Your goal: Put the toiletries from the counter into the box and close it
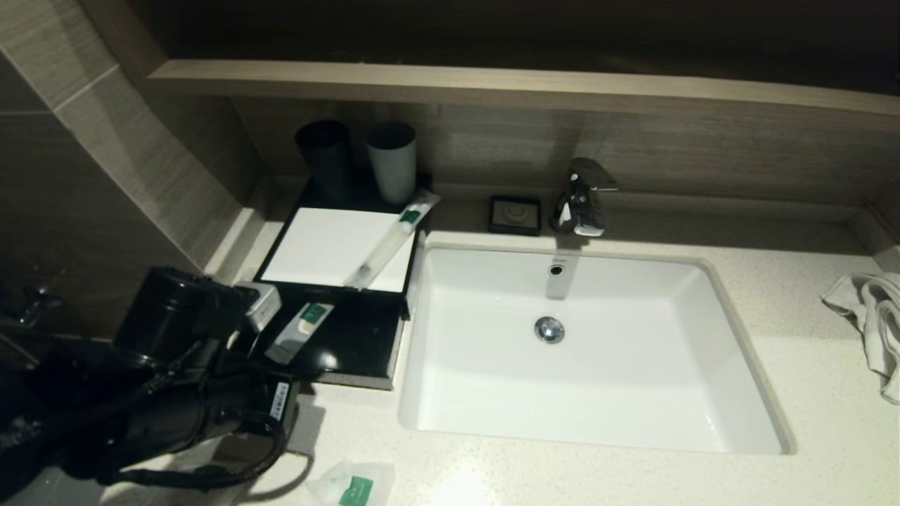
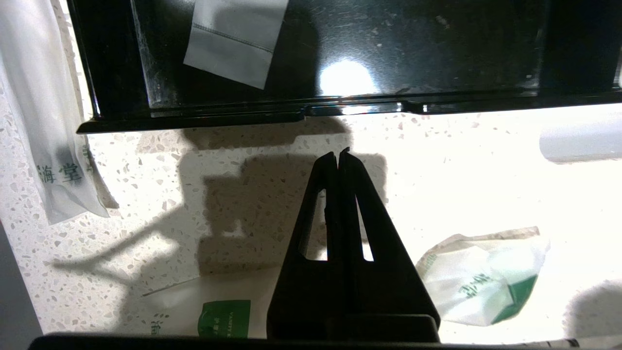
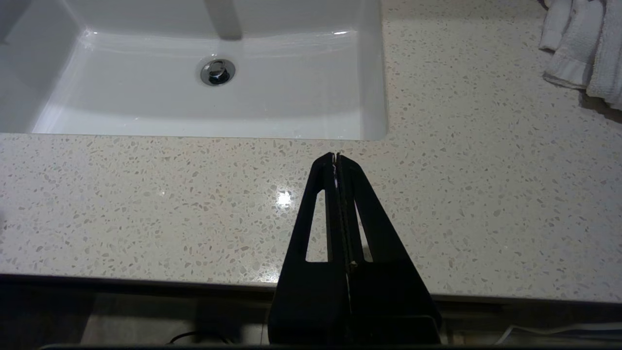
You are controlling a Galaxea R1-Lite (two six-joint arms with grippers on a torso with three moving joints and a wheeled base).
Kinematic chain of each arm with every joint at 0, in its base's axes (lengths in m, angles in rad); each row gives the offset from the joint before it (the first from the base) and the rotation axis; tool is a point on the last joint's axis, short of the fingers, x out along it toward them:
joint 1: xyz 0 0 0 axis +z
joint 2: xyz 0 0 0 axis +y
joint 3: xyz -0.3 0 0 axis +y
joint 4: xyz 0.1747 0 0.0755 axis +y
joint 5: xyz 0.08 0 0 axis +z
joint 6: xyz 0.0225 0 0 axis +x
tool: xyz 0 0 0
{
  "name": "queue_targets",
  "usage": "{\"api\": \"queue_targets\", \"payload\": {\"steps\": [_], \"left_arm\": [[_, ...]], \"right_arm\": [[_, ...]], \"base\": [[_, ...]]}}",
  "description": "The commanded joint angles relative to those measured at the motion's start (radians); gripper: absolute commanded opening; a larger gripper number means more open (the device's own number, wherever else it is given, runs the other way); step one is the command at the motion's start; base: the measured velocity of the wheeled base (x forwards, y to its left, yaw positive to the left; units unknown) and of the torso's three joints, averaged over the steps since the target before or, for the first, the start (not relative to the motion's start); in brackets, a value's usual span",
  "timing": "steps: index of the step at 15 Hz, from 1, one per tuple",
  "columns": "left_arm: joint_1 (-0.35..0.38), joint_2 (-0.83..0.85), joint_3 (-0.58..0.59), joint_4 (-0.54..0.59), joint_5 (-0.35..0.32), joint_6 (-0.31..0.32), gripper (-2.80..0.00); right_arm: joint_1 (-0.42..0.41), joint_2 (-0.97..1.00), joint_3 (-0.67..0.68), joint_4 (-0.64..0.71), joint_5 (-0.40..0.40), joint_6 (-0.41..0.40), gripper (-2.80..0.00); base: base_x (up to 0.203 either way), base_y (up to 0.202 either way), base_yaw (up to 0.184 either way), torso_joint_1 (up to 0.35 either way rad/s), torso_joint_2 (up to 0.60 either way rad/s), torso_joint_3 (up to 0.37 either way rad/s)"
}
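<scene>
The black box [image 1: 330, 246] with a white top panel stands left of the sink, its drawer [image 1: 355, 344] pulled out. One long packet [image 1: 390, 235] lies slantwise on the white panel. Another packet [image 1: 299, 330] lies in the drawer, and its end shows in the left wrist view [image 2: 228, 43]. Two clear pouches with green labels [image 2: 481, 282] [image 2: 214, 311] lie on the speckled counter [image 2: 486, 160]; one also shows in the head view [image 1: 351, 485]. My left gripper [image 2: 338, 153] is shut and empty, just in front of the drawer's front edge, between the pouches. My right gripper [image 3: 336, 156] is shut and empty.
A white translucent wrapper with dark print [image 2: 43, 121] lies beside the drawer's side. Black and grey cups [image 1: 358, 161] stand on the back end of the box's top. The sink [image 1: 703, 309], tap [image 1: 580, 197], soap dish [image 1: 515, 214] and a white towel [image 1: 872, 316] lie to the right. My left arm [image 1: 176, 393] covers the counter's near-left corner.
</scene>
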Motion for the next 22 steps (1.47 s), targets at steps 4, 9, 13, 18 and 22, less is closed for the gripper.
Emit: {"api": "queue_targets", "payload": {"steps": [4,9,13,18,22], "left_arm": [[0.0,-0.04,-0.032,0.004,-0.017,-0.004,-2.8],[0.001,0.011,-0.08,-0.005,-0.02,-0.012,-2.8],[0.006,0.046,-0.107,-0.004,-0.017,-0.014,-2.8],[0.011,0.098,-0.133,-0.002,-0.016,-0.011,-2.8],[0.011,0.131,-0.138,-0.005,-0.017,-0.011,-2.8]], "right_arm": [[0.0,0.0,0.0,0.0,-0.001,0.0,-2.8],[0.0,0.002,0.0,0.0,0.001,0.0,-2.8],[0.0,0.002,0.0,0.0,0.001,0.0,-2.8],[0.0,0.0,0.0,0.0,0.0,0.0,-2.8],[0.0,0.0,0.002,0.0,0.001,0.0,-2.8]], "base": [[0.0,0.0,0.0,0.0,0.0,0.0],[0.0,0.0,0.0,0.0,0.0,0.0],[0.0,0.0,0.0,0.0,0.0,0.0],[0.0,0.0,0.0,0.0,0.0,0.0],[0.0,0.0,0.0,0.0,0.0,0.0]]}}
